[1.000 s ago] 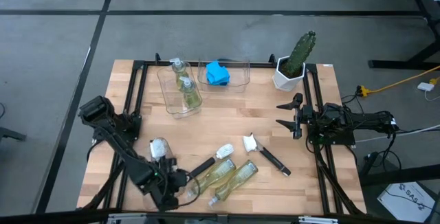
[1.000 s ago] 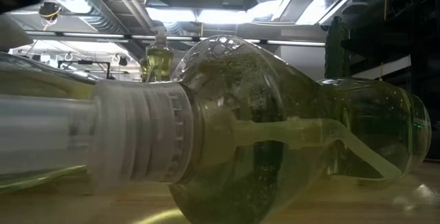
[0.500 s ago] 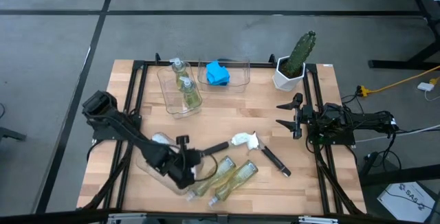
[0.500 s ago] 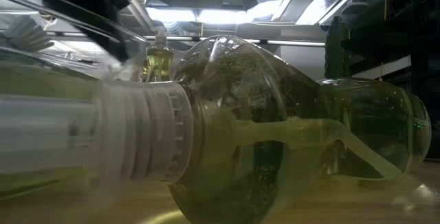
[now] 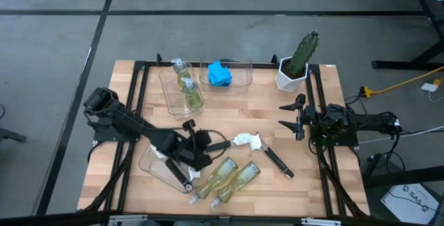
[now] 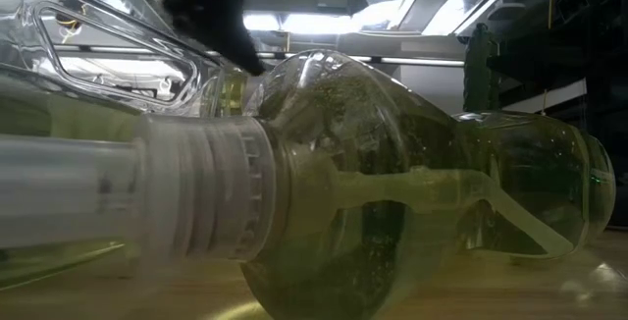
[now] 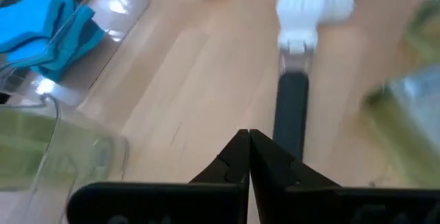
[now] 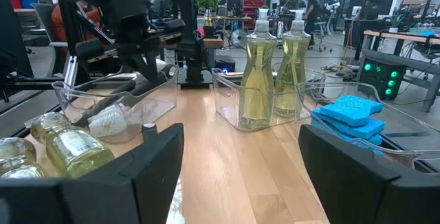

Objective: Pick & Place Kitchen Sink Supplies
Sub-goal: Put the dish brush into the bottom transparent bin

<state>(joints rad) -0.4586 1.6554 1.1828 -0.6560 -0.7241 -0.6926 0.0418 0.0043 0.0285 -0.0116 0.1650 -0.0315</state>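
Two end effectors show above the table [image 5: 277, 108]. On the left arm, the end effector [image 5: 208, 145] has its fingers pinched fully together near the table's middle, and in the left wrist view they meet at a point [image 7: 248, 157]. They grip nothing. A black-handled dish brush [image 5: 236, 142] lies just ahead of those tips, its white head [image 7: 314, 7] at the far end from them. Just behind this end effector, under its arm, sits a clear bin [image 5: 156, 165] with another brush [image 5: 182, 176] inside. Beside the end effector, toward the table's near edge, two pump bottles [image 5: 225, 179] of yellow-green soap lie on their sides, filling the low view [image 6: 373, 202]. A third brush [image 5: 272, 157] lies on the wood beyond the first brush's head.

Well ahead of the left end effector, at the far edge, one bin holds two upright soap bottles [image 5: 186, 87] and the next bin holds blue sponges [image 5: 220, 73].

On the right arm, the end effector [image 5: 290, 118] waits with fingers spread wide and holding nothing, near a cactus [image 5: 300, 58] in a white pot.
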